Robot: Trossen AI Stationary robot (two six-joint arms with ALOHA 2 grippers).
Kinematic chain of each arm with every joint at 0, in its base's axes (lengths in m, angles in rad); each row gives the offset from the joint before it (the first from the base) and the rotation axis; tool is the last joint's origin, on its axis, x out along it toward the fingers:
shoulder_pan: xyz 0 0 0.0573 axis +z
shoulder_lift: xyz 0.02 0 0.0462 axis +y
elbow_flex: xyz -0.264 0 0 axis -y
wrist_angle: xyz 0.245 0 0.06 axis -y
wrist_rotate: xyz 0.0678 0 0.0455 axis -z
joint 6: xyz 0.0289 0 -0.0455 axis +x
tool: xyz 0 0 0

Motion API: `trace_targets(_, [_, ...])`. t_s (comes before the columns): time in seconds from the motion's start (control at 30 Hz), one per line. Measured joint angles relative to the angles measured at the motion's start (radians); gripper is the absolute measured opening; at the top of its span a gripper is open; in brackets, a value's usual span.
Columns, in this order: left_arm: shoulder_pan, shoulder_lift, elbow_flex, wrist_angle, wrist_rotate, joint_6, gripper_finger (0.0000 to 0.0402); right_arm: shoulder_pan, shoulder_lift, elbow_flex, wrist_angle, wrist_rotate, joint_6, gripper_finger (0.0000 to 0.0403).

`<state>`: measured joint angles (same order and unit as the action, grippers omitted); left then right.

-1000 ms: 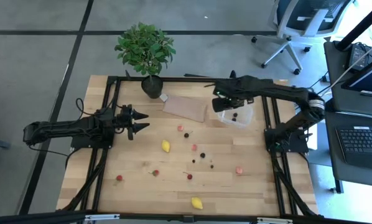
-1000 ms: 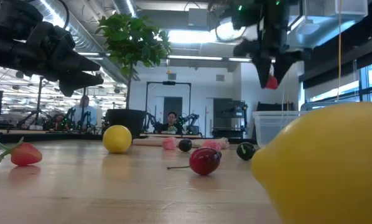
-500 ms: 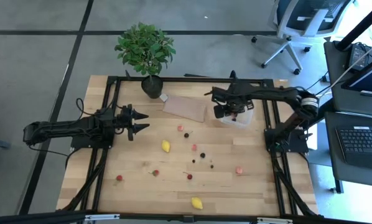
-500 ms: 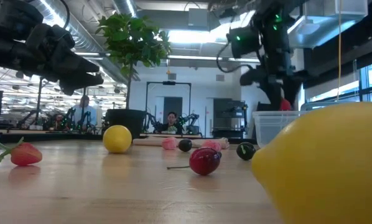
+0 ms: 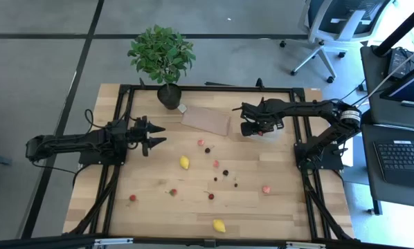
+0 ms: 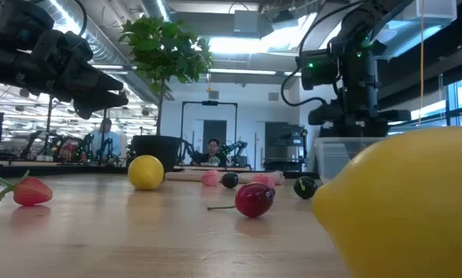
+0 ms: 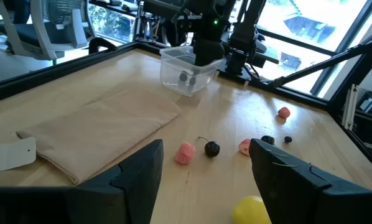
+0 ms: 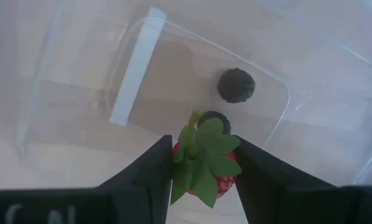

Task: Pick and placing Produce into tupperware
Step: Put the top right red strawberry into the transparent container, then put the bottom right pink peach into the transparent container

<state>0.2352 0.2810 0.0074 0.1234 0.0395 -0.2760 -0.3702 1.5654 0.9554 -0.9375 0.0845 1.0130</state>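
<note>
The right hand [image 8: 201,163] is gripping a green-leafed red strawberry [image 8: 203,167] over the clear tupperware [image 8: 173,81], where two dark berries [image 8: 236,85] are lying.

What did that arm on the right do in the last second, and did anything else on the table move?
The right gripper, shut on a strawberry, came down from above the tupperware and now sits low inside it, over two dark berries. It has not let go. The left gripper stayed hovering at its side, open, and the loose fruit did not move.
</note>
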Motion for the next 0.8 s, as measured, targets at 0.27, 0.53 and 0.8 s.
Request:
trace_targets(0.27, [0.0,0.0,0.0,0.0,0.0,-0.001,0.0231,0.0,0.0,-0.005,0.007,0.0,0.032,0.0178])
trace_targets(0.53, [0.0,0.0,0.0,0.001,-0.001,-0.001,0.0231,-0.001,0.001,0.036,-0.031,0.0,0.04,0.0187])
trace_targets(0.8, [0.0,0.0,0.0,0.001,-0.001,-0.001,0.0231,0.029,-0.05,0.27,-0.241,0.042,-0.037,0.0188])
